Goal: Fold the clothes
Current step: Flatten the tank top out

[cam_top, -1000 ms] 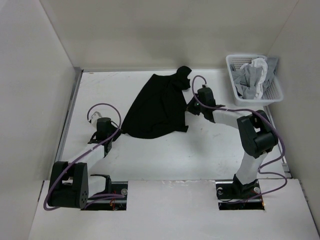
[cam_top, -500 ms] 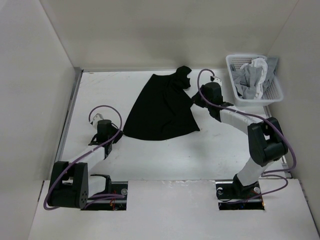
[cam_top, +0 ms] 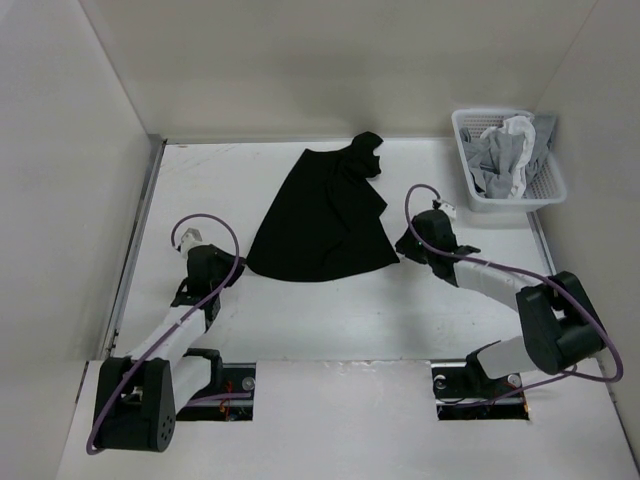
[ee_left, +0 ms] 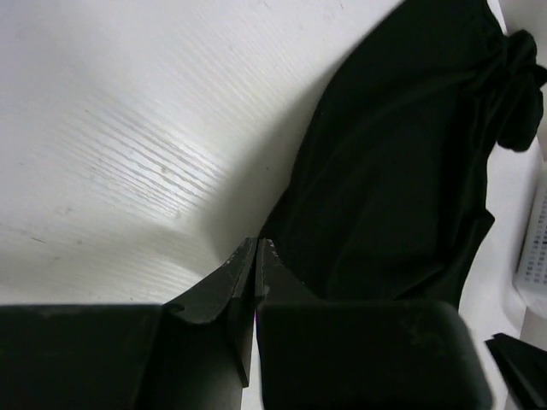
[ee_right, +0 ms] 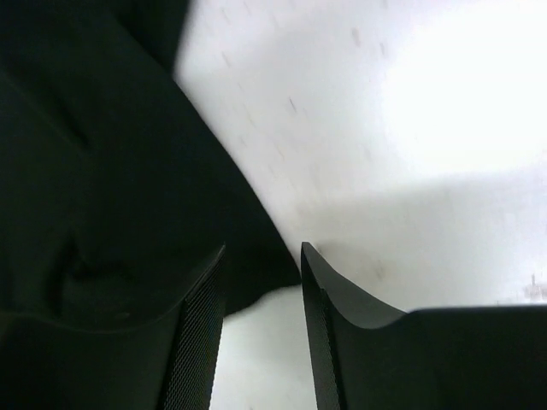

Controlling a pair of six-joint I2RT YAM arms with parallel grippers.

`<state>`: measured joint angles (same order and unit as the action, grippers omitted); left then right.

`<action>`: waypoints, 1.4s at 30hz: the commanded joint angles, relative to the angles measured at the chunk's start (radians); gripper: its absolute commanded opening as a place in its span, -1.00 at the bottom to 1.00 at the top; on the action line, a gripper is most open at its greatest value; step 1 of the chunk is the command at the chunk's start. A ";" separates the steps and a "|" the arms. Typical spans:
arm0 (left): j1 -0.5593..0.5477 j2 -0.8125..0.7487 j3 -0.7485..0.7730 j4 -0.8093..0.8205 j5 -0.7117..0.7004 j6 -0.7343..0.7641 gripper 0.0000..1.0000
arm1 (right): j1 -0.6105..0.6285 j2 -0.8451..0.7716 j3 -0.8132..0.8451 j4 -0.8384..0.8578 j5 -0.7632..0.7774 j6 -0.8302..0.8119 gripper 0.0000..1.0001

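White table point(cam_top: 330, 300), one black garment point(cam_top: 320, 220), one basket point(cam_top: 548, 192)

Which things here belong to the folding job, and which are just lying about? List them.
Job:
black shirt
right gripper, open over the shirt's edge
left gripper, shut, near the shirt's corner

Lying about:
white basket
grey and white clothes inside it
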<state>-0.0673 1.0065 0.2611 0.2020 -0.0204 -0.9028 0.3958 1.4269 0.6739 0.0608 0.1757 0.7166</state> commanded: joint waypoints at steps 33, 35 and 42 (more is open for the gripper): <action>0.088 0.015 0.038 0.077 0.013 -0.137 -1.00 | 0.105 0.076 -0.014 -0.081 0.084 0.129 -0.24; 0.106 0.027 0.043 0.076 0.004 -0.151 -1.00 | 0.105 0.076 -0.013 -0.081 0.087 0.127 -0.19; 0.137 0.040 0.044 0.102 0.020 -0.153 -1.00 | 0.119 0.084 -0.013 -0.069 0.076 0.110 -0.28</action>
<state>0.0669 1.0454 0.2691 0.2451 -0.0040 -1.0458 0.4938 1.5009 0.6548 0.0071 0.2481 0.8371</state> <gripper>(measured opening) 0.009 0.366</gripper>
